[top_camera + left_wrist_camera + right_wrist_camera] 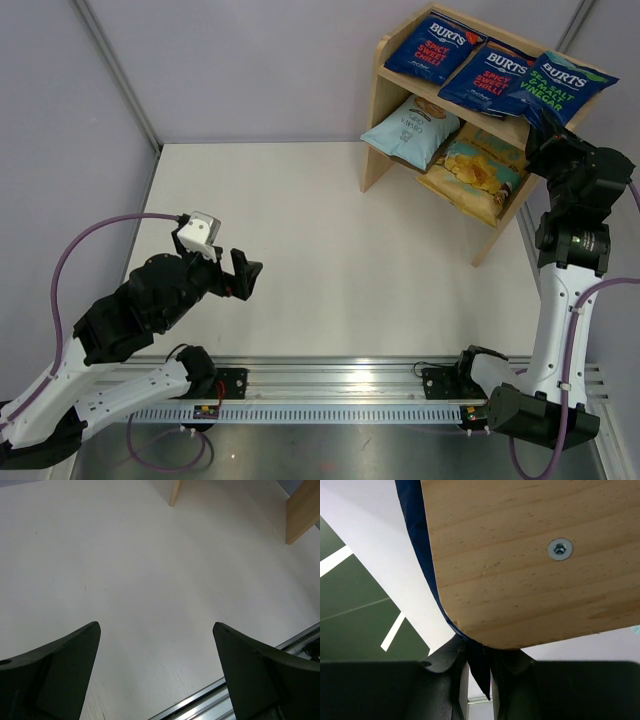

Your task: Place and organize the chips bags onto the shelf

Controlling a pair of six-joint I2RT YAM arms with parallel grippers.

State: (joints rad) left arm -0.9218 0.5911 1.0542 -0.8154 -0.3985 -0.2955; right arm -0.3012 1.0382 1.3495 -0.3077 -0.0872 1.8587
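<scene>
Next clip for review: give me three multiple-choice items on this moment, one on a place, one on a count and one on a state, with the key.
1. Where on the shelf does the pale-blue bag lie?
A) top tier
B) lower tier, left of the yellow-and-teal bag
C) lower tier, right of it

2. How many dark-blue Burts bags sit on the top tier?
A) one
B) two
C) three

3. What state is the right claw in?
A) wide open, holding nothing
B) shut on nothing
C) shut on a corner of the green-lettered Burts bag

Key:
1 B: it lies under the top board, at the left end.
2 C: two red-lettered and one green-lettered lie abreast.
3 C: the right wrist view shows dark-blue foil pinched in the claw.
</scene>
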